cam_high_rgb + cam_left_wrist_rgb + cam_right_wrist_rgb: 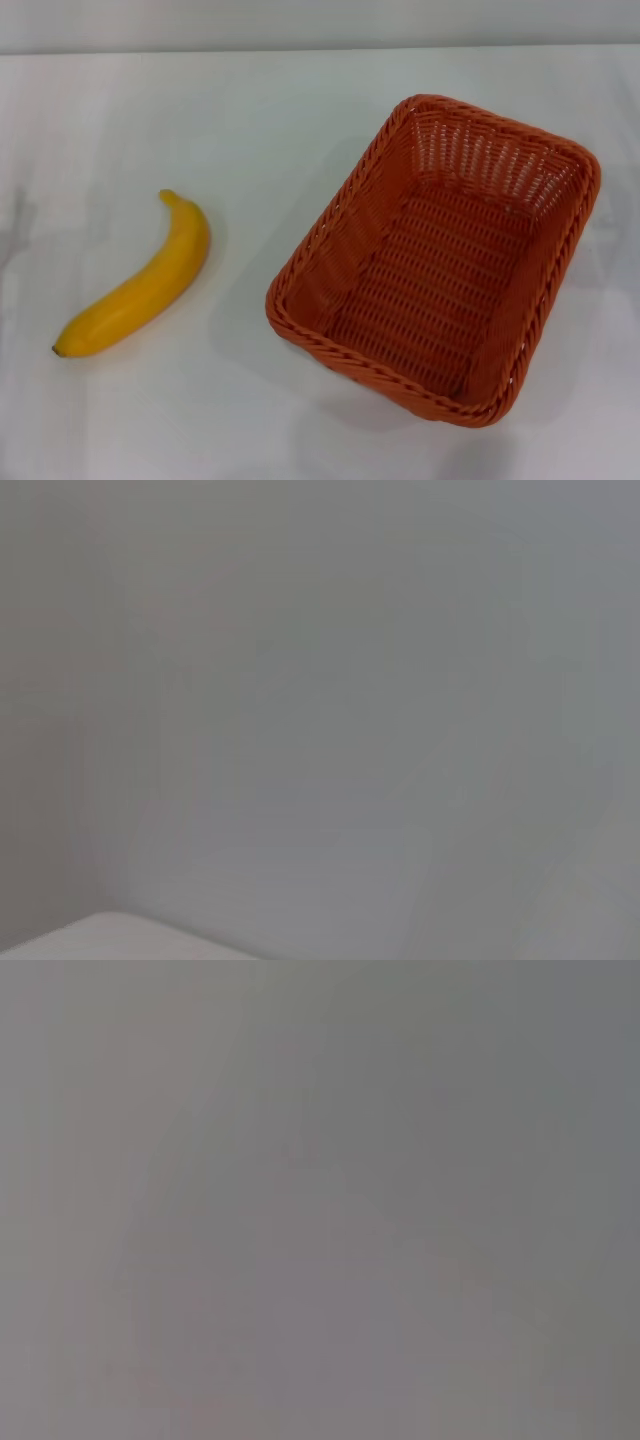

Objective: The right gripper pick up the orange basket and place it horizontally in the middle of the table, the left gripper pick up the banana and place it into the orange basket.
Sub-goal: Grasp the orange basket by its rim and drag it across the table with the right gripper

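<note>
While we count: one banana (pixel 140 285) | one orange basket (pixel 440 255), apart, on one table (pixel 250 120) | grippers unseen, jaws we cannot tell.

Basket (pixel 440 260) sits on the tabletop (pixel 250 120) toward the right edge, turned askew to the edges, nothing in it. Banana (pixel 140 283) lies on the tabletop near the left edge, well apart from the basket, stem toward the far edge.

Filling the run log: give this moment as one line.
orange basket: empty, angled, robot's right | banana: on table, left of basket, apart | both tools: not in view
</note>
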Motion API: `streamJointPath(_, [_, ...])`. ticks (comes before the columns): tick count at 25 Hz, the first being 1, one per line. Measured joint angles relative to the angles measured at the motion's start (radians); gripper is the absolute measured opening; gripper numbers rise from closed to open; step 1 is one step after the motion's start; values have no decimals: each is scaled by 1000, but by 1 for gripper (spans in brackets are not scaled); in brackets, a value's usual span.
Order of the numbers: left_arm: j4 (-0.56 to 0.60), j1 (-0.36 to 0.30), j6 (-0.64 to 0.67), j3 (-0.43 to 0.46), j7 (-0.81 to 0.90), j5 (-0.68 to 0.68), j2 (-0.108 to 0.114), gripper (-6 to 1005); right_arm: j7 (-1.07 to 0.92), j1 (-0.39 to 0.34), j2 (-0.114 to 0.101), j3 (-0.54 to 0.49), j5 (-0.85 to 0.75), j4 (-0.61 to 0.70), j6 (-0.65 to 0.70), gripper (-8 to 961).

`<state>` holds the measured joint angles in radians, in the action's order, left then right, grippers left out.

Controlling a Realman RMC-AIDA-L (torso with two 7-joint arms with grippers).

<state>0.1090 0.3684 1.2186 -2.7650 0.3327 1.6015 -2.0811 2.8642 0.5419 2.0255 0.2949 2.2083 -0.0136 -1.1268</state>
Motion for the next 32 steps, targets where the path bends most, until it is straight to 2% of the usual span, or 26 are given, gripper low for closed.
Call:
streamJointPath(4, [-40,-40,57,0,26,-77,2,860,1,-2,-2,-16,1,7,2,876])
streamJointPath(7, [-91,-71,104,0,113,-130,4,860,2,-7,-3,-45,1,9,2,876])
streamJointPath(12, [-166,-115,148,1,218,-141,4,859,4,7,-4,-49,-1,12,3,876])
streamJointPath(26, [-173,-118,158,8,212,-160,1,854,-37,29,-11,-45,-4,21,-7,875])
streamJointPath(29, [-169,-116,159,10,212,-157,1,854,-145,29,-15,-8,-13,68,6,873])
streamJointPath(32, [-168,-114,156,13,217,-149,0,855,-365,13,-25,138,-42,189,45,872])
